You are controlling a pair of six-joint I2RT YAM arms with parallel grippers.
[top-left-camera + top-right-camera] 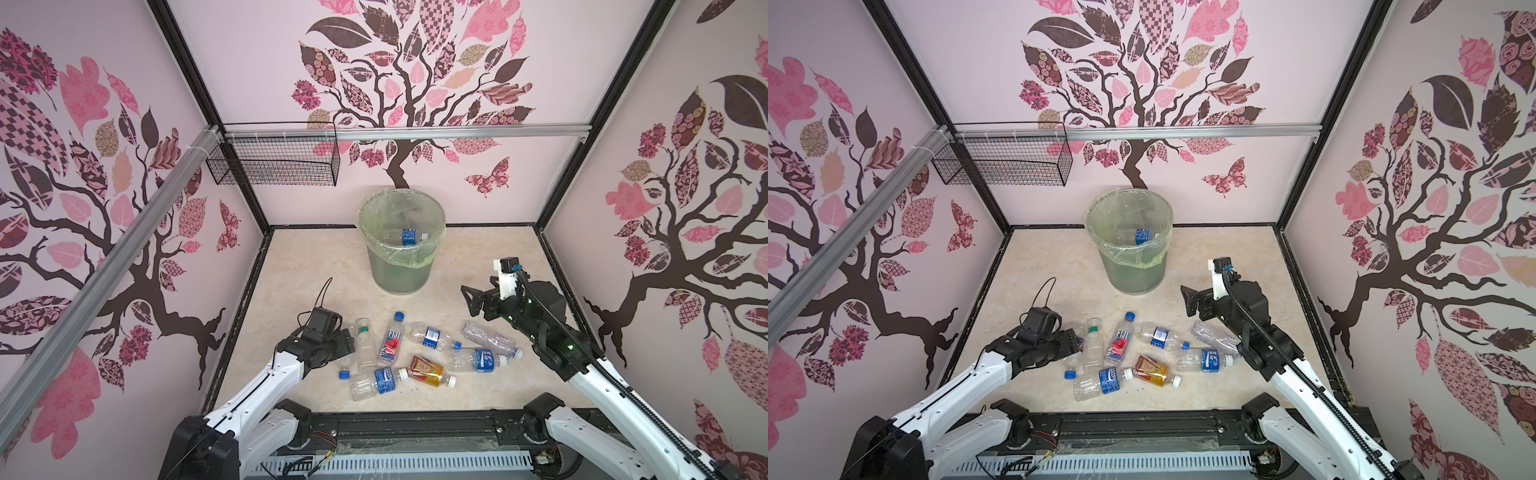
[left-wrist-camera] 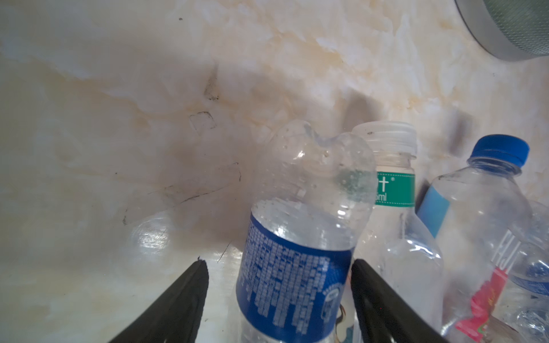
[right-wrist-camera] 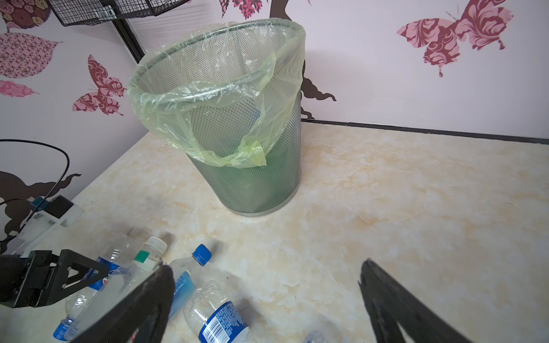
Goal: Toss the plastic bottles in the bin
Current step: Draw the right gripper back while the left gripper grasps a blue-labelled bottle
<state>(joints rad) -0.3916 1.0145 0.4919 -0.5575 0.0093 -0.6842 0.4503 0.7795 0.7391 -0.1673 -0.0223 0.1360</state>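
Observation:
Several plastic bottles lie in a pile near the table's front, among them a Fiji bottle [image 1: 391,338], an amber bottle [image 1: 428,370] and a white-capped bottle with a green band [image 1: 365,345]. My left gripper [image 2: 279,267] is open and low over the pile's left end, straddling a clear bottle with a blue label [image 2: 297,252]. One finger touches the bottle and the other stands a little apart. The bin [image 1: 401,257], with its greenish liner, stands at the back with a blue-labelled bottle [image 1: 405,237] inside. My right gripper [image 3: 266,265] is open and empty, hovering between pile and bin.
A black wire mesh basket [image 1: 274,160] hangs on the back wall at the left, above the table. Patterned walls close in three sides. Bare marble tabletop [image 1: 490,257] lies to the right of the bin and in front of the pile.

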